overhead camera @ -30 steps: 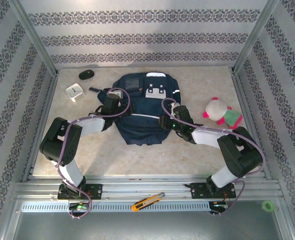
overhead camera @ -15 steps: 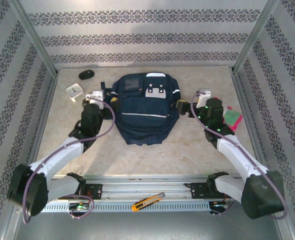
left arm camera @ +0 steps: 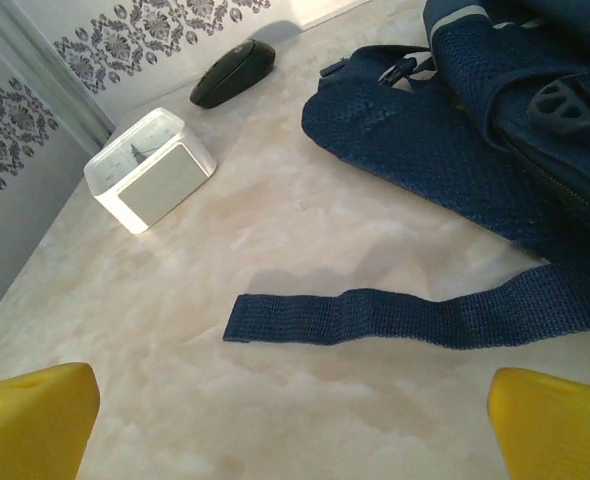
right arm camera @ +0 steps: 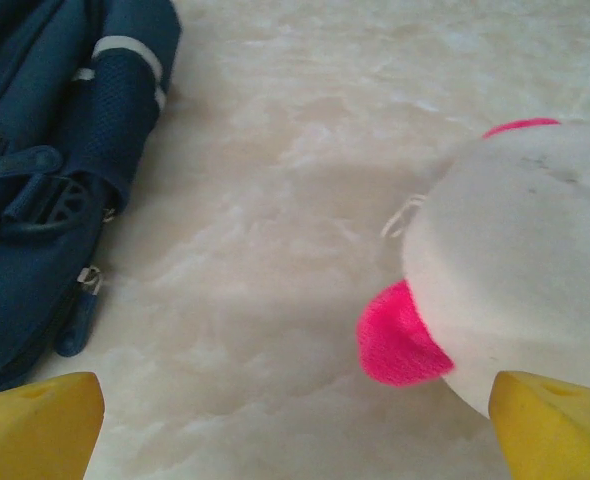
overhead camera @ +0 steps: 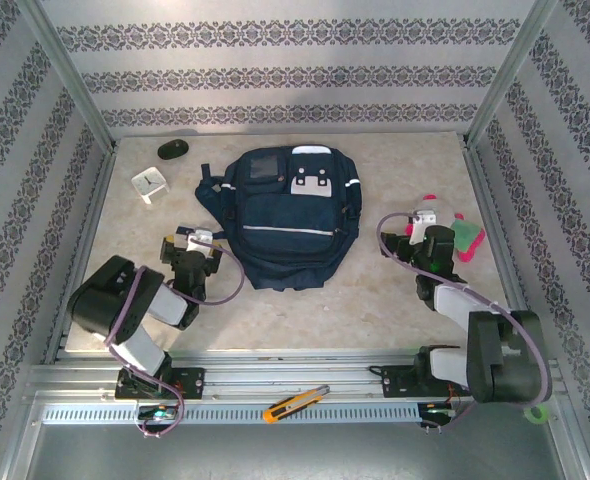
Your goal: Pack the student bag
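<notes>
In the left wrist view the student bag (left arm camera: 475, 130) is cut off by the top and right edges, and the fingers (left arm camera: 30, 418) of the left claw (left arm camera: 293, 425) are cropped to yellow corners by the lower edge; the dial of the white clock (left arm camera: 150, 170) is too blurred to read. In the right wrist view the student bag runs off the left edge, the plush toy (right arm camera: 515, 260), near and out of focus, runs off the right edge, and the fingers of the right claw (right arm camera: 295, 420) are cropped likewise. In the top external view the right arm (overhead camera: 455, 300) hides most of the plush toy on the worktop (overhead camera: 375, 300), leaving pink and green parts.
</notes>
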`<state>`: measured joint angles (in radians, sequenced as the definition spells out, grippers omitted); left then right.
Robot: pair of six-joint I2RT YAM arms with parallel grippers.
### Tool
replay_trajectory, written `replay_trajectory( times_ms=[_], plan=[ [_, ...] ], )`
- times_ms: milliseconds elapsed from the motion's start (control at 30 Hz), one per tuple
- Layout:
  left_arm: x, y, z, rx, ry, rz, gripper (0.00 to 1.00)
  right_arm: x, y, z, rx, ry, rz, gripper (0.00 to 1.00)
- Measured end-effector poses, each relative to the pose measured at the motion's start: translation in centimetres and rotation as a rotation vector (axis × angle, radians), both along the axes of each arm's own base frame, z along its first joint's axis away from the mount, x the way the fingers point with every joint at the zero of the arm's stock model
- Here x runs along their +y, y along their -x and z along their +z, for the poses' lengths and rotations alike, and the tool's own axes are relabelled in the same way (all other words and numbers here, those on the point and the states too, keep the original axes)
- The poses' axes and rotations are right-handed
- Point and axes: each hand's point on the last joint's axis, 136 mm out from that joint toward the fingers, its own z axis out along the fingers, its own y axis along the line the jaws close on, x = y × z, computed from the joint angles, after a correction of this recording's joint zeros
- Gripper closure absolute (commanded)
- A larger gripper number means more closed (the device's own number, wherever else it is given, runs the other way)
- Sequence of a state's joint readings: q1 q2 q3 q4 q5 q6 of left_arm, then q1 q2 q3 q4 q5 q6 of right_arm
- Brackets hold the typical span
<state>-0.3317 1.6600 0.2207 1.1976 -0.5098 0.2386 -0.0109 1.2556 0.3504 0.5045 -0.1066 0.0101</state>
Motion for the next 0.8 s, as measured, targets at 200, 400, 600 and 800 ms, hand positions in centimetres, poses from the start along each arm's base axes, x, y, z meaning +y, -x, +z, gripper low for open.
replay_trajectory(
  times_ms=[200,400,600,800],
  plan=[
    [2.7,-1.6,2.2,-0.107,0.123,0.022,0.01,0.4,-2.6,0.0,-0.103,-0.006,0.031,0.02],
    [6.5,-4.2,3.8,-0.134,0.280,0.085,0.01,-0.6,-3.3,-1.7,-0.080,0.013,-0.037,0.02],
    [5.2,-4.1,2.2,-0.064,0.328,0.030,0.01,-1.0,-3.7,-0.8,-0.114,0.017,-0.055,0.02],
    [4.7,-4.0,1.4,-0.026,0.341,0.013,0.01,-1.1,-3.7,-0.7,-0.118,0.019,-0.062,0.02]
  ],
)
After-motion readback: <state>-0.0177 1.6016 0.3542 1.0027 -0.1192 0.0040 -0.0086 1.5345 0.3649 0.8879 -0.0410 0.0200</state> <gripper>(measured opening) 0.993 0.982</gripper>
